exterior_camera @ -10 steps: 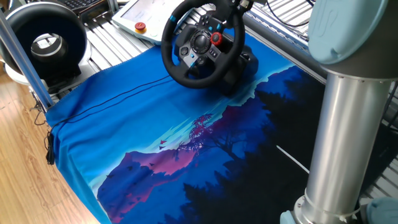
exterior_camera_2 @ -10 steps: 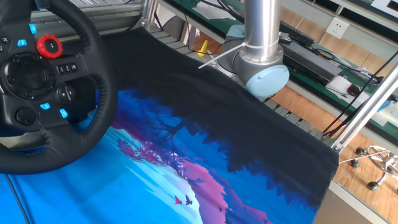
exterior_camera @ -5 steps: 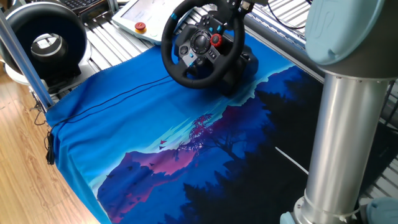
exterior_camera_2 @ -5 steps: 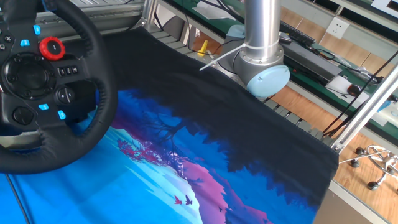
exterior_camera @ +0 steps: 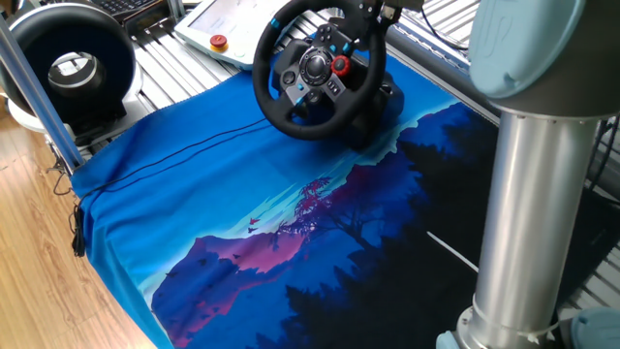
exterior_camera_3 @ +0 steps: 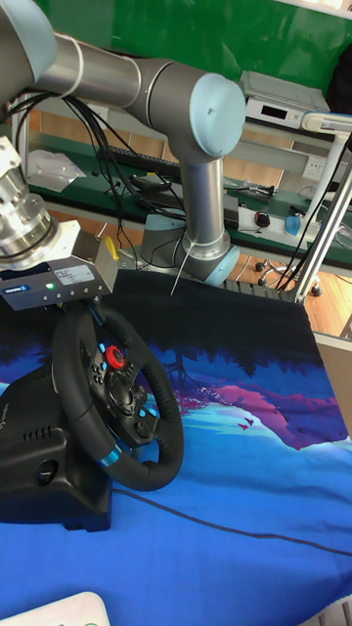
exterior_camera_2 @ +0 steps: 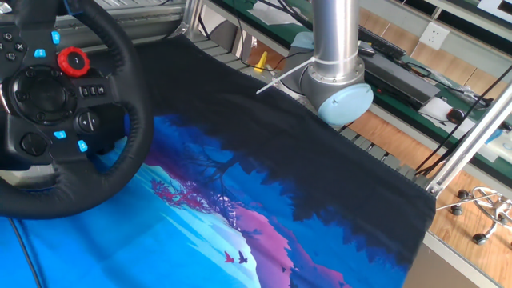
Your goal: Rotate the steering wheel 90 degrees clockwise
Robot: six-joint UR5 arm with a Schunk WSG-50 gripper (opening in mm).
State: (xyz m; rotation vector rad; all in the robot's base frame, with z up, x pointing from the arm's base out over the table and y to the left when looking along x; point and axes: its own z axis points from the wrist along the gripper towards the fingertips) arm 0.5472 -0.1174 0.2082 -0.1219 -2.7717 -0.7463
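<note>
The steering wheel (exterior_camera: 320, 70) stands tilted on its black base at the back of the blue printed cloth (exterior_camera: 242, 223). It is a black padded rim around a hub with blue buttons and a red dial (exterior_camera: 341, 65). It fills the left edge of the other fixed view (exterior_camera_2: 120, 120). In the tall fixed view the steering wheel (exterior_camera_3: 117, 396) has its light-blue stripe (exterior_camera_3: 108, 456) at the lower left of the rim. My gripper (exterior_camera_3: 90, 315) sits at the top of the rim, shut on it, fingers mostly hidden. The gripper (exterior_camera: 373, 12) shows only partly at the frame's top.
A black ring-shaped fan device (exterior_camera: 73, 68) stands at the back left behind a metal post (exterior_camera: 29, 87). A white pendant with a red button (exterior_camera: 220, 42) lies behind the wheel. The arm's thick column (exterior_camera: 542, 194) rises at the right; its base (exterior_camera_2: 336, 80) is at the cloth's right edge.
The wheel has turned a little clockwise: the red dial and hub buttons shifted right and slightly down. The gripper moved with the rim.
</note>
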